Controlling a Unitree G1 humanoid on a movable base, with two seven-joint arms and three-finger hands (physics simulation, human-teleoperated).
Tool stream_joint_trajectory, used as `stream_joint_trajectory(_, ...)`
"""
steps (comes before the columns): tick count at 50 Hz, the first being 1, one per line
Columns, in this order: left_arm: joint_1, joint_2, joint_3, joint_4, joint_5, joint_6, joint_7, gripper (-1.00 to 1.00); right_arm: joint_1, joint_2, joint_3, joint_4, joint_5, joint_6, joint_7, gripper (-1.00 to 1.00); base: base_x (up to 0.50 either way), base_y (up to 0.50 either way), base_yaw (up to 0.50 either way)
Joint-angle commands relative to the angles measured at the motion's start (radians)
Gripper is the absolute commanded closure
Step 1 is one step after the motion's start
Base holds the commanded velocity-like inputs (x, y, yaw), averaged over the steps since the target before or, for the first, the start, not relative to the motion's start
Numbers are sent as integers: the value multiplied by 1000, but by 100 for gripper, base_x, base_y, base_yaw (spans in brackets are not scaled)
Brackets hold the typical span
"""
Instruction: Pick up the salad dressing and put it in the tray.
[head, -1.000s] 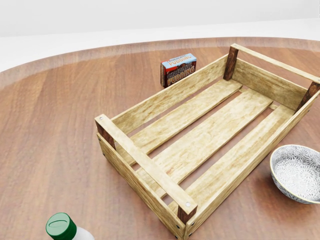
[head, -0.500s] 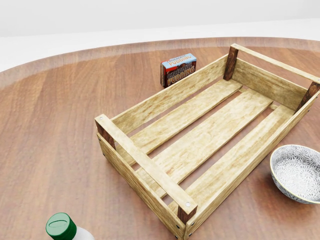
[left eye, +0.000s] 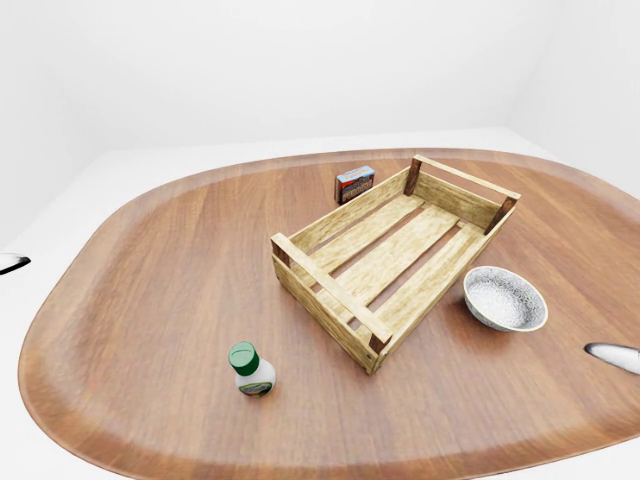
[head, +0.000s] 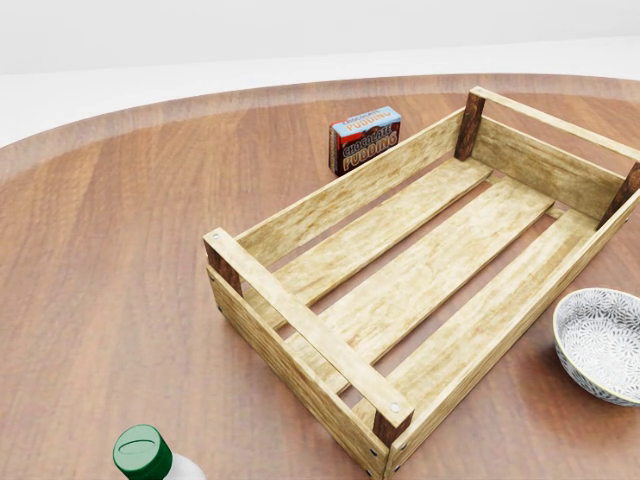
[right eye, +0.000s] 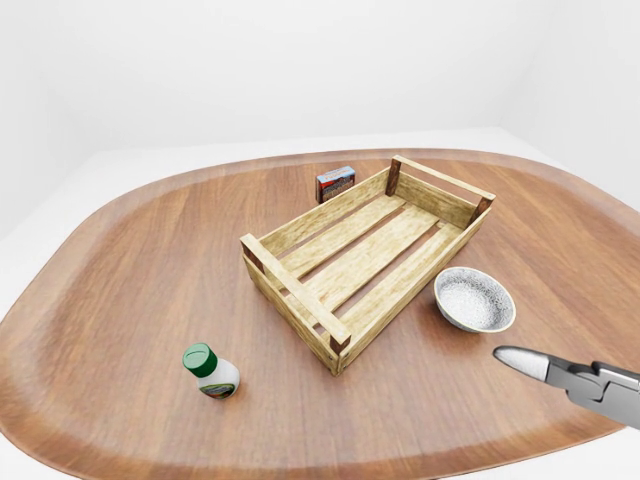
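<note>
The dressing (left eye: 251, 369) stands upright on the wooden table (left eye: 150, 270), green cap up, white body with a small label — it sits toward the lower left of the left-eye view, well apart from everything else. Nothing touches it. In the head view only its cap and shoulder peek in at the bottom edge.

The tray (right eye: 290, 235) — a slatted wooden crate with dark corner posts — lies at a slant across the middle of the table, its near short end closest to the dressing, up and to the right of it. Its slats are bare; table shows through the gaps.

Beyond the tray's long left wall, near its far end, a small pudding box (head: 365, 139) stands on edge, just beside the wall; whether it touches I cannot tell. To the right of the tray, near its long wall, sits a patterned bowl (left eye: 505, 298), apart from the wood.

Now the hands. The right hand (right eye: 585, 380) pokes in low at the right of the right-eye view — a grey pointed fingertip over the table's edge, near the bowl but clear of it. Only that tip and a bit of knuckle show, so whether its fingers are spread or closed I cannot tell. The left hand (left eye: 10, 263) is a sliver at the left edge of the left-eye view, off the table; its fingers cannot be read either.
</note>
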Motion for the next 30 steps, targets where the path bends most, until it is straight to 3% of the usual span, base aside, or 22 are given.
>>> stream_joint_trajectory(1, 0, 0, 1, 0, -2, 0, 0, -100, -28, -35, 11, 52, -34, 0, -89, -100, 0, 0, 0)
stream_joint_trajectory(7, -2, 0, -4, 5, 1, 0, 0, -100, -10, -13, 56, 76, -129, 0, -150, -100, 0, 0, 0)
stream_joint_trajectory(11, -6, 3, -5, -3, -3, 0, 5, -100, -9, -12, 79, 20, -73, 0, -67, -100, 0, 0, 0)
stream_joint_trajectory(14, -5, 5, -1, 0, -5, 0, 3, -100, -65, -76, 219, -42, -178, 0, -63, -100, 0, 0, 0)
stream_joint_trajectory(18, -6, 10, 6, -7, -13, 0, 8, -100, -145, -119, 340, -51, -249, 0, -48, -100, 0, 0, 0)
stream_joint_trajectory(21, -4, 6, -2, 4, -4, 0, 4, -100, -202, -148, 498, -51, -330, 0, -51, -100, 0, 0, 0)
stream_joint_trajectory(22, -3, 5, -3, 6, -2, 0, 2, -100, -216, -145, 573, -35, -358, 0, -53, -100, 0, 0, 0)
stream_joint_trajectory(25, -2, 4, 0, 5, -4, 0, 1, -100, -237, -116, 667, 2, -410, 0, -43, -100, 0, 0, 0)
stream_joint_trajectory(26, -2, 5, 3, 5, -5, 0, 1, -100, -232, -95, 815, 72, -460, 0, -72, -100, 0, 0, 0)
stream_joint_trajectory(30, -1, 6, 2, 2, -5, 0, 2, -100, -256, -47, 869, 112, -521, 0, -48, -100, 0, 0, 0)
